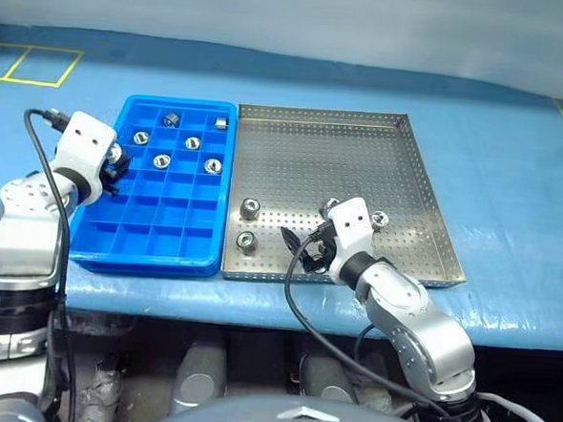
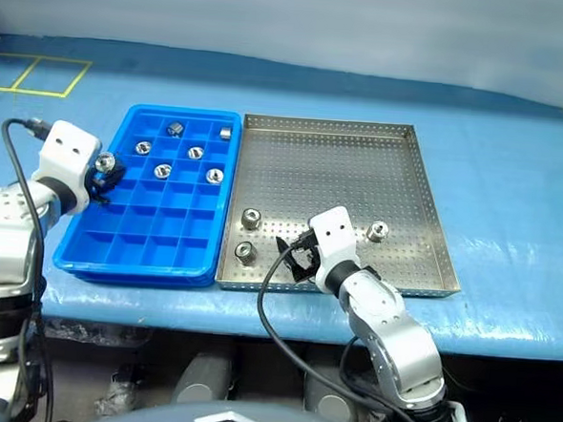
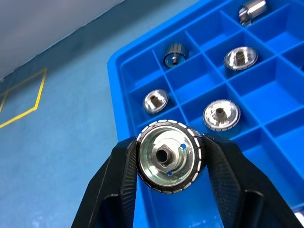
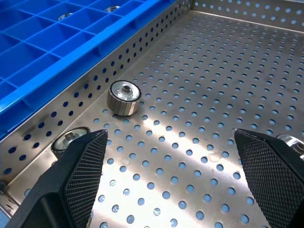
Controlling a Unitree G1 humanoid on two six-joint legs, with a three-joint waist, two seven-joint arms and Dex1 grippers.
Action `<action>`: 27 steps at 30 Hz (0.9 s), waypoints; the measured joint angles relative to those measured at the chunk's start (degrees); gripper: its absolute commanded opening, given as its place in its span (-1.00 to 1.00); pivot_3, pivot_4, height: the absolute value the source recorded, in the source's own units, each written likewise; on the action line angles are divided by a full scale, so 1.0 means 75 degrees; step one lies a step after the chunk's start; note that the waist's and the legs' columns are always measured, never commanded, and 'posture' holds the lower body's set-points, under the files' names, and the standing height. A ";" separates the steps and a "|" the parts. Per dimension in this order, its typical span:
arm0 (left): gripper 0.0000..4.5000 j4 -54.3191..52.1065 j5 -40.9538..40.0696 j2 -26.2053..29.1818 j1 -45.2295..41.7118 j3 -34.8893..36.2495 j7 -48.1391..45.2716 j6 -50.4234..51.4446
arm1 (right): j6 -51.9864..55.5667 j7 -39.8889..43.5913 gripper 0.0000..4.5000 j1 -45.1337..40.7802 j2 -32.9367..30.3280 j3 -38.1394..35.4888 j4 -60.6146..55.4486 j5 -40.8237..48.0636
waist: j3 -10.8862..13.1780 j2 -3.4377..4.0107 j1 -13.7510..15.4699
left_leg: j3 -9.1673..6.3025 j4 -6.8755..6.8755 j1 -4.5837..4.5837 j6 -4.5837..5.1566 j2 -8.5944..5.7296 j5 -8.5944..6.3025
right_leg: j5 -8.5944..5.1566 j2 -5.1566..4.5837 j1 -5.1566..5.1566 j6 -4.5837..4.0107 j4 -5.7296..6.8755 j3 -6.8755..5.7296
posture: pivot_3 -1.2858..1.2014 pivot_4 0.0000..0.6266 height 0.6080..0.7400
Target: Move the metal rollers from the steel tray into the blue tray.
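4 small shiny silver metal rollers [image 1: 250, 208] remain on the perforated floor of the large square steel tray [image 1: 361, 158], and 6 already lie in separate cells of the bright blue plastic grid tray [image 1: 156, 232]. The left gripper [image 3: 168, 159] is clenched on 1 more roller [image 3: 169, 158], held above the outer left cells of the blue tray. The right gripper [image 4: 168, 166] stands released and wide above the steel tray floor, grasping nothing. I think the risk is a release too close to the blue rim: the roller could hit a divider, roll, and drop outside onto the blue cloth-covered table [image 1: 512, 187]. It may also land in a cell already occupied. Behind the table is a pale wall, and yellow lines [image 1: 42, 62] mark the surface.
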 measured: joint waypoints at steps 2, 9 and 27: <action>-0.17 0.0000 -0.0011 -0.0185 0.0041 -0.0021 0.0201 0.0008 | -0.0102 0.0037 1.00 -0.0001 -0.0011 0.0097 0.0054 -0.0028 | -0.0001 -0.0002 0.0046 | 0.0000 0.0001 -0.0001 -0.0001 0.0000 0.0001 | 0.0001 0.0000 0.0000 -0.0001 0.0000 -0.0001 | 0.16 -0.52 1.00; -0.17 0.0056 0.0273 -0.0288 0.0143 -0.0406 0.0763 0.0056 | -0.0222 -0.0016 1.00 0.0175 -0.0004 0.0112 0.0076 -0.0150 | -0.0001 -0.0003 0.0044 | 0.0000 -0.0003 -0.0001 -0.0001 0.0001 0.0001 | 0.0007 0.0001 -0.0002 -0.0009 -0.0002 -0.0001 | 0.12 -0.52 1.00; 0.99 0.0013 -0.1581 -0.0984 -0.1978 -0.1457 -0.1241 -0.0059 | -0.0296 -0.0177 1.00 0.0815 -0.0243 -0.0631 -0.0592 -0.0214 | -0.0007 -0.0003 -0.0206 | 0.0008 0.0026 -0.0006 -0.0018 -0.0012 0.0011 | 0.0008 -0.0011 0.0009 -0.0011 -0.0009 0.0013 | 0.02 -0.52 1.00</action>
